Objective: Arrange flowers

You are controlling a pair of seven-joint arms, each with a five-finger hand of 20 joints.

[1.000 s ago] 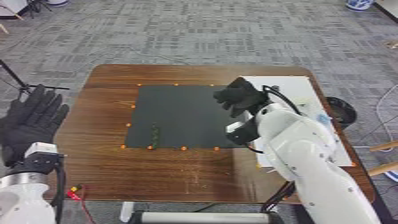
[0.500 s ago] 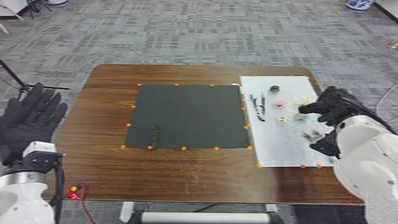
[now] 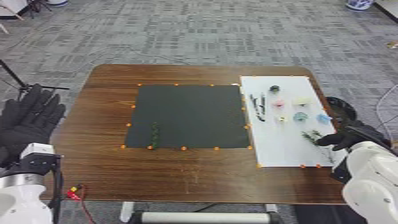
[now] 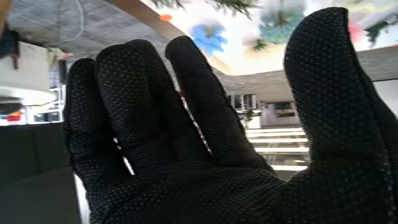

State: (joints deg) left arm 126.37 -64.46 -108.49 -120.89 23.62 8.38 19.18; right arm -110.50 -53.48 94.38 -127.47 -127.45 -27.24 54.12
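- Hand on right arm (image 3: 353,135): at the right edge of the white sheet (image 3: 284,152), fingers straight, thumb held well apart from them. Grips nothing.
- Green sprigs (image 3: 314,135): on the white sheet, just beside the fingertips; contact can't be told.
- Blue flower (image 3: 323,119): near the same hand, farther from the robot than the sprigs, at the sheet's right side.
- Teal flower (image 3: 299,117): left of the blue one; small pale flower (image 3: 282,119) left of that.
- Pink flower (image 3: 279,103) and cream flower (image 3: 301,100): side by side, farther up the sheet; dark flower (image 3: 274,89) beyond them.
- Dark stems (image 3: 258,107): along the sheet's left side.
- Black sheet (image 3: 187,115): left of the white one, wide bare area on it; green stem (image 3: 155,135) lies at its lower left.
- Table (image 3: 204,175): bare wood between the sheets and the robot-side edge. Black bin (image 3: 341,107) beyond the right edge, close to the hand's far side.
- Left hand (image 3: 28,117): off the table's left edge, fingers straight, well apart from the flowers.
- Change: right-arm hand was by the black sheet's right edge, then over the flowers; now farther right and nearer the robot. Left hand, green stem unchanged.
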